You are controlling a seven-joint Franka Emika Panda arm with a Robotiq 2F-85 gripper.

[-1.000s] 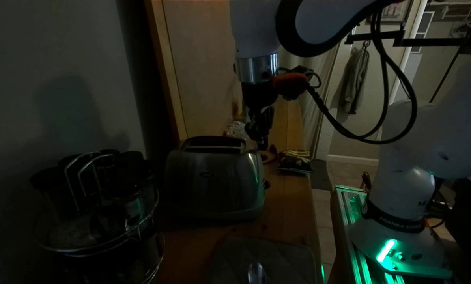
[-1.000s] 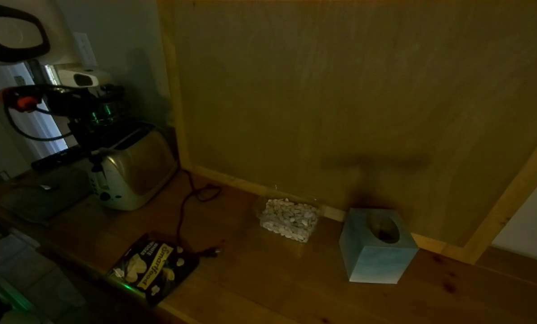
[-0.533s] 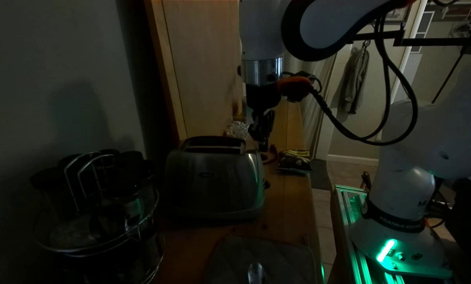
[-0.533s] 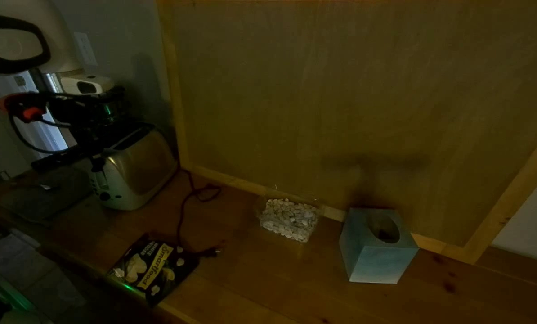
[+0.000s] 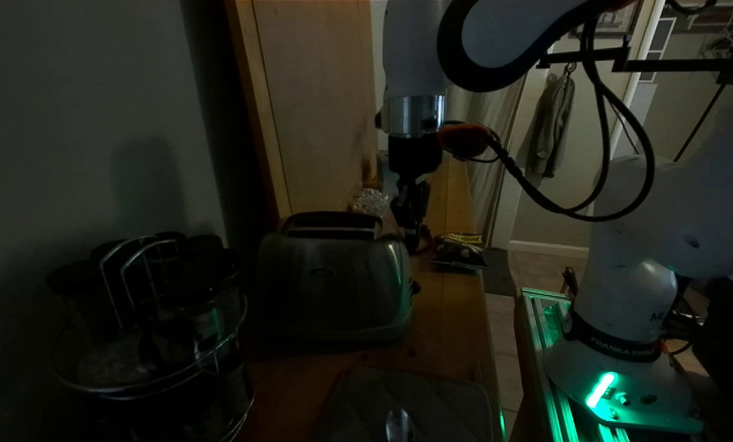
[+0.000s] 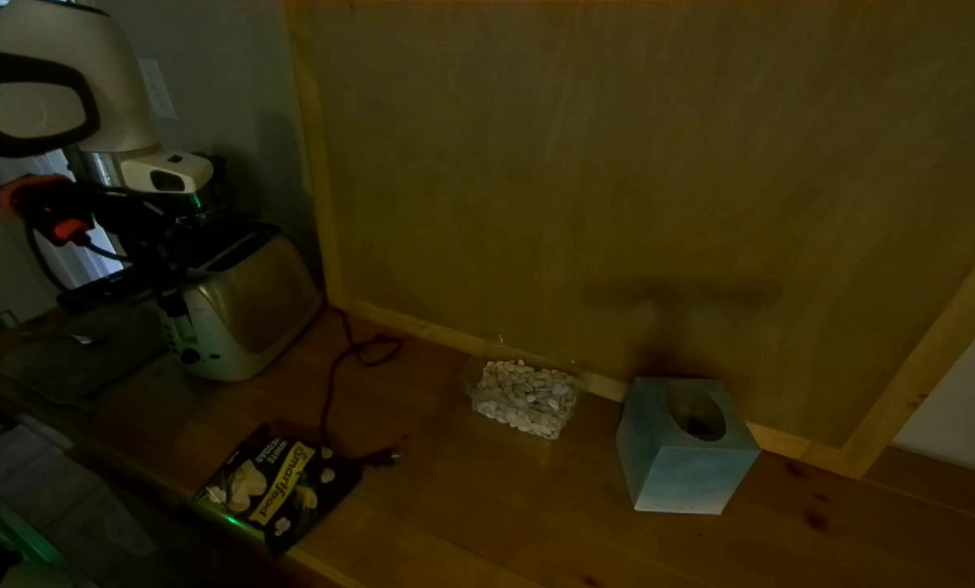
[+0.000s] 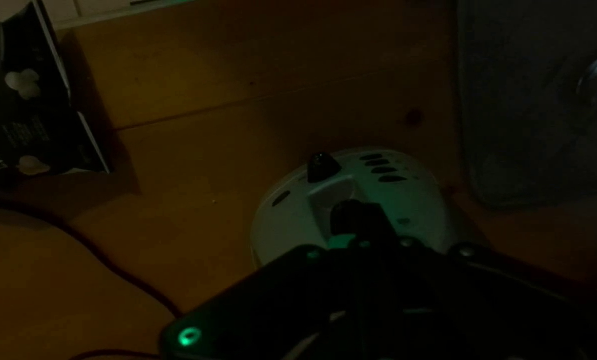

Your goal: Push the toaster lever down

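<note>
Toaster point(image 5: 333, 288) stands upright on the wooden counter point(image 5: 446, 325), and in an exterior view its place is between the wire rack point(image 5: 115, 390) and the gripper point(image 5: 412, 240). The rack is at the left and carries jars point(image 5: 196, 293) with dark tops. Next comes the toaster, which turns its long side to this camera. In front of it lies the mat point(image 5: 440, 402), with a spoon point(image 5: 398, 425) on it. At the narrow end of the toaster, the gripper hangs with its tips downward. In the wrist view the fingers point(image 7: 376, 227) are together, so the gripper is narrow. These fingers cover a part of the lever point(image 7: 343, 212), which is a dark tab on the toaster's end; whether they touch it, I cannot tell. More to the right, the snack bag point(image 5: 458, 253) lies near the edge of the counter. Farther right, apart from the counter, stands the robot base point(image 5: 624, 371), with a green light point(image 5: 601, 390) on it.

In an exterior view, to the right of the toaster, the cord point(image 6: 327, 400) runs over the counter. Then comes a pack of whitish pieces point(image 6: 527, 400), just before the wooden panel point(image 6: 577, 204), and at the right a blue box point(image 6: 687, 465) with an oval hole in its top.
</note>
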